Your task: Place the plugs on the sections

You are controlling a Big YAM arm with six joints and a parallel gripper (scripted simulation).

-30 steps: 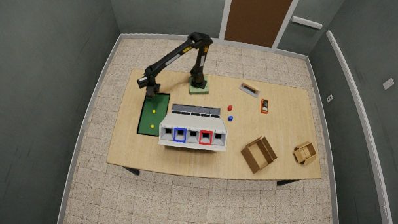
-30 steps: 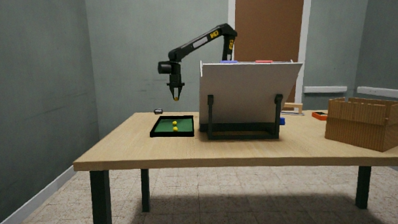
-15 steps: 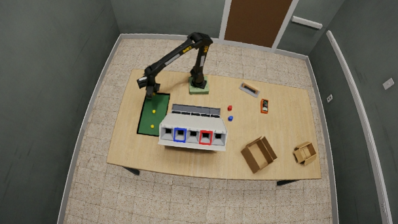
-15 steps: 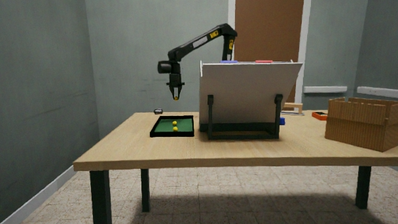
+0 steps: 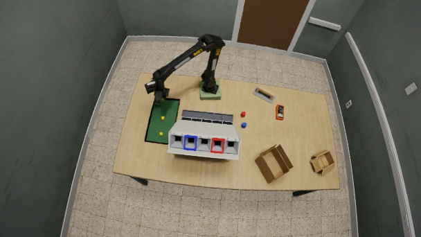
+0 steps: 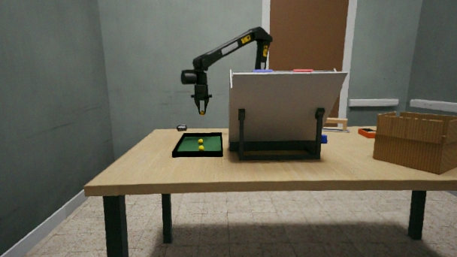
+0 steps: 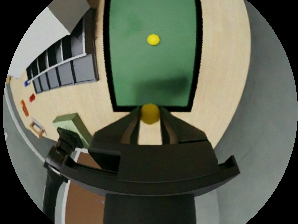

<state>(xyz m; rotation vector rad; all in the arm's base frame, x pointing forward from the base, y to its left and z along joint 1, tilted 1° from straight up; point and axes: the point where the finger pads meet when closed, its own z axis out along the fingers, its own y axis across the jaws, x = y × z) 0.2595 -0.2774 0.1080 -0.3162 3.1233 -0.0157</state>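
Gripping a marble (image 5: 163, 99) (image 6: 202, 113) (image 7: 149, 114) in the pincer (image 5: 161, 100) (image 6: 202, 112) (image 7: 150, 111), at the tray's (image 5: 150, 121) (image 6: 197, 154) (image 7: 197, 60) twelve-o'clock edge from above. Apparently testing pipes; next, carry towards five o'clock, release close above a banded funnel (image 5: 190, 143) (image 6: 262, 71). See red plug (image 5: 243, 114) (image 7: 32, 98), blue plug (image 5: 244, 125) (image 6: 324, 139) (image 7: 26, 83) unplaced around three o'clock.

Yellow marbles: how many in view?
3: one between the gripper's fingertips, two in the green tray. Others may be hidden behind the cover.
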